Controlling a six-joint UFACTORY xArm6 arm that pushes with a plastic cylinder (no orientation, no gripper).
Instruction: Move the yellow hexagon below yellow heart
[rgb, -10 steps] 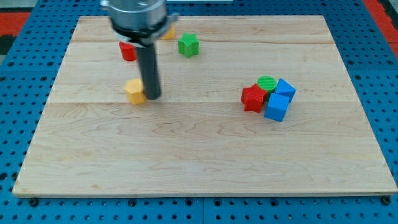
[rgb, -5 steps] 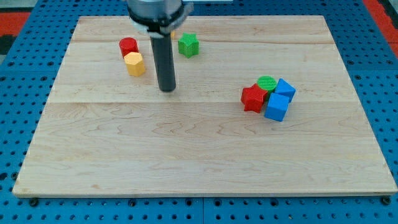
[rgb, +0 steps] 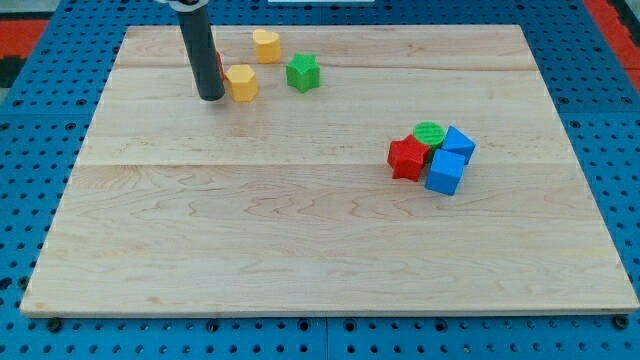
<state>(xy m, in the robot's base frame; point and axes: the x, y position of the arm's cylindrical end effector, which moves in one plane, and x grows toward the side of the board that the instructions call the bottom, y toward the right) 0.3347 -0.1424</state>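
The board (rgb: 320, 230) is pale, smooth, matt wood with visible grain; it rests on a blue perforated table top (rgb: 30, 200).

Pale wooden board (rgb: 330, 250) of long planks with faint grain and seam lines running across, rounded at the corners, filling most of the view. Beneath and all around it, blue perforated sheet (rgb: 620, 200) dotted with regular rows of small holes. Red patches (rgb: 25, 35) at the view's top left and top right corners. Even, soft light, with only short shadows on the wood.
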